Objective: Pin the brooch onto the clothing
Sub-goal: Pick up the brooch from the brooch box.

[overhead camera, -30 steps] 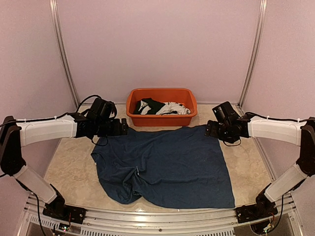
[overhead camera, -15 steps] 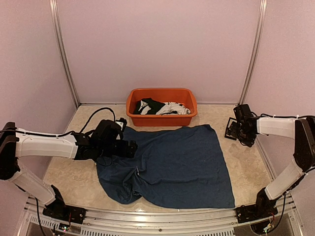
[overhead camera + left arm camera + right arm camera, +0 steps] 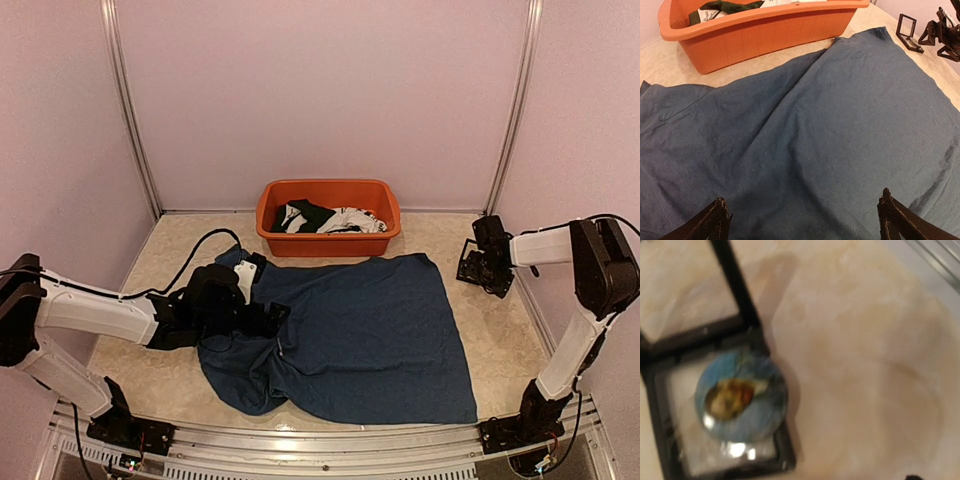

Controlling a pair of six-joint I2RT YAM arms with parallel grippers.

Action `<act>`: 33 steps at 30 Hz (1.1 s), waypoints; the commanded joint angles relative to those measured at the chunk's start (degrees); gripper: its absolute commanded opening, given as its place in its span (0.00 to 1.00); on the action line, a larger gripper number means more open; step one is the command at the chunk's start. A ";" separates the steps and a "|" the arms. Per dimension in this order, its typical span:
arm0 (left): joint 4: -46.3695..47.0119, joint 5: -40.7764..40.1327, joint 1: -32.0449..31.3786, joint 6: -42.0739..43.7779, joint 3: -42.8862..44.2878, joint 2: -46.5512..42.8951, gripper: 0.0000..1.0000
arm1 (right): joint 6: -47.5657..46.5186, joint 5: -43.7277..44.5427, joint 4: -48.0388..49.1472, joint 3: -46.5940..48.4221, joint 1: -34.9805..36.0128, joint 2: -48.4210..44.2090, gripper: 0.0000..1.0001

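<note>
— So, what's different from a second ago?

— Start with the navy T-shirt (image 3: 360, 330). It lies flat on the table (image 3: 500, 350), just in front of the orange tub (image 3: 330, 243) that holds the black and white garments (image 3: 330, 218). It has hardly shifted. The arms are what moved.

— Both?

— Yes. The left gripper (image 3: 272, 315) was up beside the tub. It has now dropped back and hangs low over the shirt's left shoulder area. Its fingers are spread as wide as they go, with nothing between them.

— And the right?

— The right gripper (image 3: 480, 268) has swung off the shirt's far corner, out to the right edge of the table. It now sits above a small black display case (image 3: 747, 332) that lies open there. Its jaws look parted in the left wrist view, and it holds nothing.

— The brooch?

— It is still in the case: a round blue brooch (image 3: 740, 396) with a brownish centre, resting on the pale insert. The right wrist view is blurred.

— Meaning?

— I'd say pinning hasn't begun. The right arm seems set to pick the brooch, and the left to steady the cloth.
</note>
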 commanded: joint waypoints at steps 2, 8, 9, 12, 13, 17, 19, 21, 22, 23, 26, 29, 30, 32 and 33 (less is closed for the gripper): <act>3.37 1.74 0.52 1.22 -0.52 -1.47 0.99 | -2.52 -1.01 2.36 3.68 -2.34 3.66 0.88; 3.49 2.29 0.90 0.83 -0.62 -1.54 0.99 | -4.71 -1.91 3.19 6.79 -2.99 6.68 0.88; 3.50 2.27 0.97 0.83 -0.66 -1.60 0.99 | -4.83 -1.80 3.10 7.32 -3.01 7.19 0.88; 3.54 2.29 1.14 0.66 -0.81 -1.69 0.99 | -5.03 -1.63 2.36 8.86 -3.20 8.72 0.88; 3.54 2.29 1.22 0.64 -0.91 -1.79 0.99 | -5.01 -1.58 2.23 9.23 -3.26 9.07 0.88; 3.67 2.36 1.53 0.40 -1.23 -2.13 0.99 | -5.49 -1.09 1.67 10.35 -3.58 10.16 0.87; 3.71 2.45 1.70 0.26 -1.32 -2.20 0.99 | -5.82 -1.44 1.78 10.46 -3.81 10.46 0.85; 3.71 2.58 1.72 0.21 -1.32 -2.19 0.99 | -6.01 -1.91 2.06 10.47 -4.05 10.77 0.84; 3.71 2.56 1.79 0.21 -1.28 -2.25 0.99 | -6.16 -2.14 2.22 10.49 -4.20 10.99 0.83; 3.71 2.56 1.81 0.21 -1.27 -2.26 0.99 | -6.33 -2.40 2.28 10.54 -4.33 11.21 0.83; 3.71 2.60 1.87 0.21 -1.41 -2.17 0.99 | -6.64 -3.32 2.94 10.40 -4.74 11.61 0.82; 3.71 2.55 1.90 0.12 -1.49 -2.30 0.99 | -7.30 -4.66 4.20 9.96 -4.81 11.72 0.79; 3.71 2.58 1.92 0.12 -1.50 -2.34 0.99 | -7.44 -4.83 4.30 9.95 -4.80 11.76 0.78; 3.71 2.57 1.96 0.12 -1.50 -2.35 0.99 | -7.67 -5.11 4.40 9.95 -4.97 11.91 0.75; 3.71 2.61 1.98 0.12 -1.50 -2.31 0.99 | -7.72 -5.28 4.52 9.90 -5.00 11.96 0.74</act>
